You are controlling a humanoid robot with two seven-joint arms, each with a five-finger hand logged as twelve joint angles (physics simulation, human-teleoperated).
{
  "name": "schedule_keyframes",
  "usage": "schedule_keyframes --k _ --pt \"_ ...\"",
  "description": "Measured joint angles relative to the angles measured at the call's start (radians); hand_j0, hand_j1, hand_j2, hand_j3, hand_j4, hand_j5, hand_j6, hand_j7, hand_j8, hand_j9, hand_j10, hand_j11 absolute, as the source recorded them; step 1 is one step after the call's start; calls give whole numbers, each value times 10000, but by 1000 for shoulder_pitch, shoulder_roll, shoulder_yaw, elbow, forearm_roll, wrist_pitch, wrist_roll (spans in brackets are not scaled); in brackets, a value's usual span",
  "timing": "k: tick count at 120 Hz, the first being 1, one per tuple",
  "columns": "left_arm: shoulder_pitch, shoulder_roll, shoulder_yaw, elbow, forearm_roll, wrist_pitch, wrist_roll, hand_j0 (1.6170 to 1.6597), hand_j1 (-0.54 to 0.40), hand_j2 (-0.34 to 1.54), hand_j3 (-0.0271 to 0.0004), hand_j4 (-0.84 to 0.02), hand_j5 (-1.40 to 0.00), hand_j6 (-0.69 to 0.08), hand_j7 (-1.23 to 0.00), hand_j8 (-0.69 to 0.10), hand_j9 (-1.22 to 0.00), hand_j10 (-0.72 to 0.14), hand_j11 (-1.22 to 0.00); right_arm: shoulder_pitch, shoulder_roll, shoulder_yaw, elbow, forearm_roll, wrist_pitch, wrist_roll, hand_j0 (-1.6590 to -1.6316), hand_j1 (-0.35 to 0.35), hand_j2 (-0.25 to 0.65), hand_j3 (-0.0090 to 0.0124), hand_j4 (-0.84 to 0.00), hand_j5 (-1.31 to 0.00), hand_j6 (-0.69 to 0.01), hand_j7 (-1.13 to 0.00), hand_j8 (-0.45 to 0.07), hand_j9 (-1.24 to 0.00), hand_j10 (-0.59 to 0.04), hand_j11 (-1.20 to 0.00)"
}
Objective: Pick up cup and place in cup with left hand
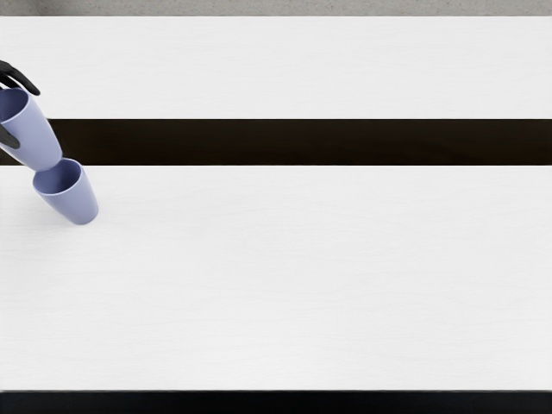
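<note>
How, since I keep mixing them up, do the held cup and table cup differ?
The left hand grasps the held cup; the table cup stands unheld. The held cup looks larger and runs past the picture's edge; the table cup fits inside. Both are lavender.

We see the lower cup point(76, 200) at left on the table point(302, 276); farther left, the upper cup point(36, 134) is in our left robot hand point(29, 84), its base near the lower rim.

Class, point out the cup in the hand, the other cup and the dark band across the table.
Held cup point(36, 136): head view, outer wall.
Other cup point(74, 203): head view, outer wall.
Dark band point(302, 142): head view, middle of its visible length.
</note>
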Motion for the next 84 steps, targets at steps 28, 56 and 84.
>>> schedule_keyframes --k 28,56,84 --pt "0 10 0 -7 2 -10 0 16566 -1282 956 0 -4324 -5842 -3204 -5791 -2895 -5701 -4153 -5768 0 0 0 0 0 0 0 -16581 -3309 -31 0 -148 -195 -147 -195 -148 -195 -149 -195" --pt "22 7 -2 -8 10 -13 -1 16564 -1259 957 0 -4329 -5819 -3244 -5773 -2951 -5723 -4169 -5777 0 0 0 0 0 0 0 -16581 -3309 -31 0 -148 -195 -147 -195 -148 -195 -149 -195" --pt "31 3 -7 -7 20 -8 -2 16566 -1315 987 0 -4306 -5845 -3171 -5779 -2840 -5739 -4073 -5769 0 0 0 0 0 0 0 -16581 -3309 -31 0 -148 -195 -147 -195 -148 -195 -149 -195"
